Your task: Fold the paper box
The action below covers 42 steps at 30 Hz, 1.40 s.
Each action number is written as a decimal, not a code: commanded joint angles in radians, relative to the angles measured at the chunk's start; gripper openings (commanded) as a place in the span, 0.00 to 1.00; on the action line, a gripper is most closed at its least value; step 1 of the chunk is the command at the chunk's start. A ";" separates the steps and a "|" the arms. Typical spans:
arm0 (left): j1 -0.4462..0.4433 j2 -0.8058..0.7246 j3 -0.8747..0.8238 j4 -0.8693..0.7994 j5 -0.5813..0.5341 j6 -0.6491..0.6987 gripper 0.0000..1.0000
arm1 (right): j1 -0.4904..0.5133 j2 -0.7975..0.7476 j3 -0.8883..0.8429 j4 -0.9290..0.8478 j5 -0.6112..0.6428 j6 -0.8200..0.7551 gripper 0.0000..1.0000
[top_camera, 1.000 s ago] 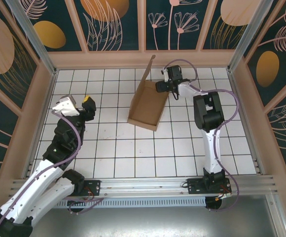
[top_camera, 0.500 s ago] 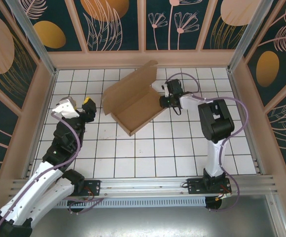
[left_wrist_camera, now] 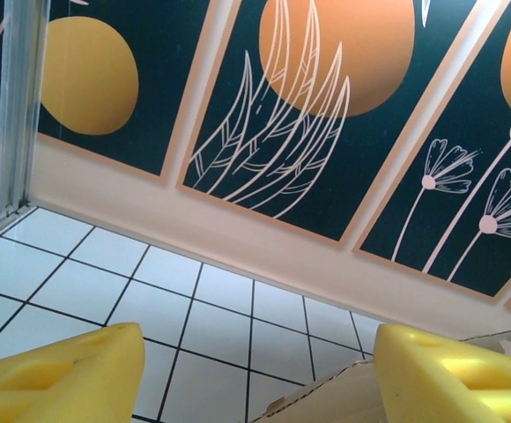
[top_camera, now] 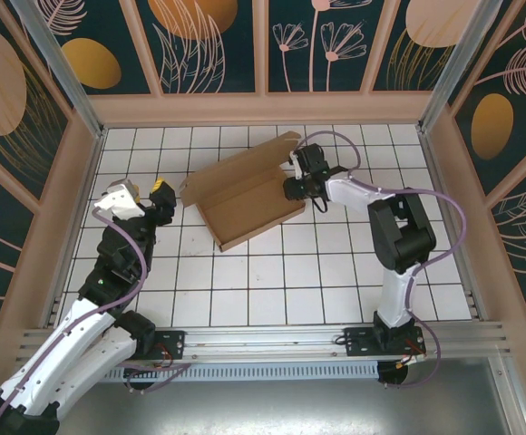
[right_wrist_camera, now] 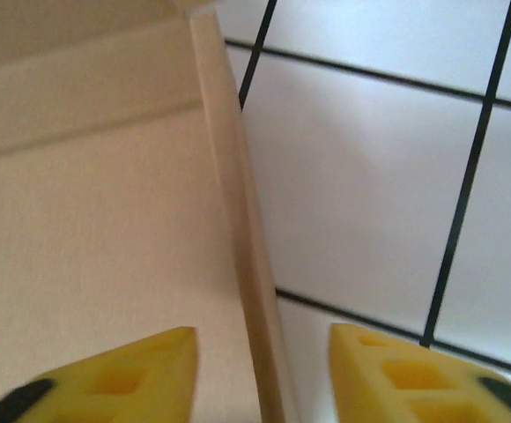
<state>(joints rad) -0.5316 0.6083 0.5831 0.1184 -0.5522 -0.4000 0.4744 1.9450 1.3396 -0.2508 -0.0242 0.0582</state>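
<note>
The paper box (top_camera: 245, 195) is a brown cardboard tray with one long wall raised, lying at an angle on the white tiles at mid-back. My right gripper (top_camera: 288, 188) is at its right end. In the right wrist view the box's thin side wall (right_wrist_camera: 238, 264) runs between the yellow fingers (right_wrist_camera: 132, 370), with a gap on each side; the right gripper (right_wrist_camera: 260, 370) is open. My left gripper (top_camera: 161, 193) hangs left of the box, apart from it. The left gripper (left_wrist_camera: 255, 388) is open and holds nothing, with a corner of the box (left_wrist_camera: 326, 401) low between its fingers.
The tiled floor (top_camera: 272, 281) is ringed by a low beige wall (top_camera: 263, 107) and painted panels. Metal posts (top_camera: 59, 63) stand at the back corners. Bare tiles lie between the box and the arm bases.
The box has swung clockwise and dropped from standing tall to lying lower, further left. My right gripper followed it with its jaws narrower. The left arm has not moved.
</note>
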 commanded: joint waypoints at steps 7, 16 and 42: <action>-0.005 -0.011 -0.018 0.043 -0.049 0.036 0.69 | -0.003 0.175 0.168 -0.117 0.035 -0.005 0.16; -0.005 -0.001 -0.029 0.056 -0.077 0.028 0.68 | -0.010 0.006 -0.078 -0.049 0.128 0.115 0.03; 0.198 0.281 0.052 0.150 0.184 -0.131 0.70 | -0.320 -0.421 -0.734 1.290 -0.478 -0.313 0.70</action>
<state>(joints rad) -0.3923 0.8570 0.5892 0.1997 -0.3702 -0.4099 0.1993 1.4704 0.5709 0.7834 -0.3286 -0.1577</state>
